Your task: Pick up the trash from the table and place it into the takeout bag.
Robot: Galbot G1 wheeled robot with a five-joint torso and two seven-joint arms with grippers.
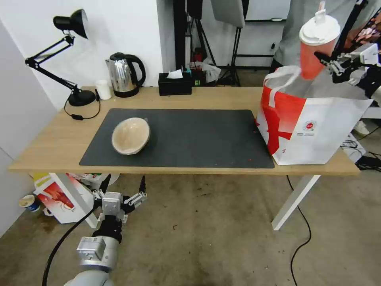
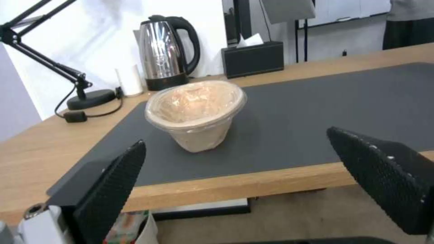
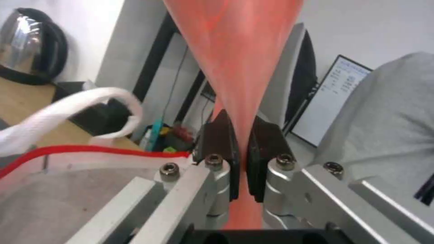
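Right gripper jaws pinched tight on the red cup, held above the open takeout bag — round logo, lettering unreadable. Left gripper jaws spread wide, empty, below the table edge — beige bowl on the mat.

The dark grey mat lies bare around the beige paper-pulp bowl, open from the front edge and both sides. The kettle, tissue box and desk lamp line the tabletop back edge. The takeout bag blocks the right end; its mouth is open upward, with a white strap handle arching over the left rim.
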